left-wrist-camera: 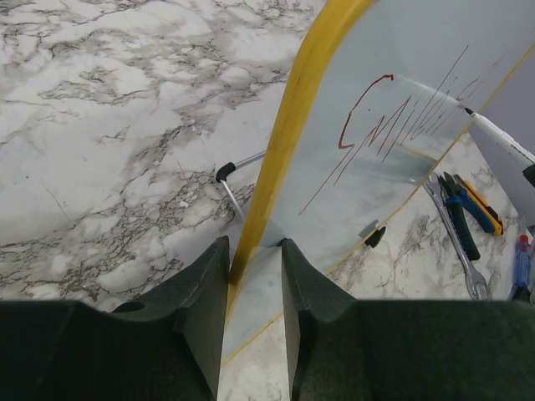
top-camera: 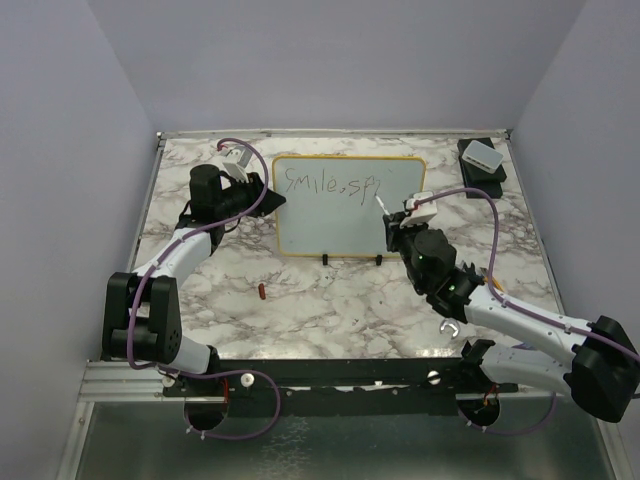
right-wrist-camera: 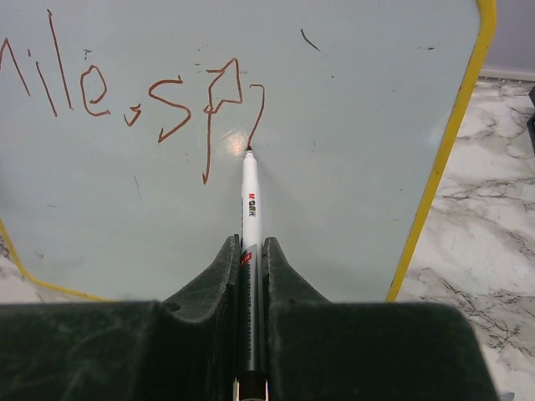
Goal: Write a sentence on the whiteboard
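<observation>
The whiteboard (top-camera: 350, 225) stands upright at the back middle of the marble table, pale face toward the arms, yellow rim around it. The sentence (top-camera: 332, 183) on it reads "Smile, sp" plus a curved stroke, in reddish-brown marker (right-wrist-camera: 167, 100). My right gripper (right-wrist-camera: 249, 242) is shut on a white marker (right-wrist-camera: 251, 196), whose tip touches the board (right-wrist-camera: 359, 125) at the lower end of that last stroke. My left gripper (left-wrist-camera: 255, 244) is shut on the board's left edge, one jaw on each side of the yellow rim (left-wrist-camera: 288, 125). The left wrist view shows the writing (left-wrist-camera: 393, 125) at a slant.
A small red cap (top-camera: 262, 292) lies on the table in front of the board. A white box on a black base (top-camera: 482, 158) sits at the back right. Pliers (left-wrist-camera: 464, 209), a wrench (left-wrist-camera: 456, 251) and a yellow cutter (left-wrist-camera: 483, 203) lie near the board. Black feet (top-camera: 324, 260) hold the board up.
</observation>
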Available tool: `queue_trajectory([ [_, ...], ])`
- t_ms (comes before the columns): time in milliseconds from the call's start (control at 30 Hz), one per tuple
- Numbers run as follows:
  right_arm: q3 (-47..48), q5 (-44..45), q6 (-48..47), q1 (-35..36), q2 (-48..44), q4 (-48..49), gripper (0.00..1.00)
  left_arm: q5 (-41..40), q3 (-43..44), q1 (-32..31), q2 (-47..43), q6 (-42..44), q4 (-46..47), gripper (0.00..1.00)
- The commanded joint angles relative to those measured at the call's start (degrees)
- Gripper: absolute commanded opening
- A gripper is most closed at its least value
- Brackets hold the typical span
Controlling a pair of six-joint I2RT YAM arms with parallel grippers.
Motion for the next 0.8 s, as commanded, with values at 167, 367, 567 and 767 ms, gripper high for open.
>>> queue_trajectory([
  [167,3.59,4.06,-5.75,0.01,-0.07,4.17,0.01,0.66,0.71,-0.45,-0.10,0.49,0.63,0.30],
  [367,3.84,5.14,-6.81,-0.07,0.00,4.82,0.01,0.66,0.73,-0.46,-0.12,0.54,0.47,0.30],
  [567,3.09,5.78,-5.96,-0.08,-0.38,3.87,0.01,0.67,0.69,-0.45,-0.19,0.54,0.51,0.29],
  [767,2.86,5.69,-5.63,-0.08,0.20,3.32,0.01,0.61,0.65,-0.48,-0.33,0.61,0.39,0.29],
])
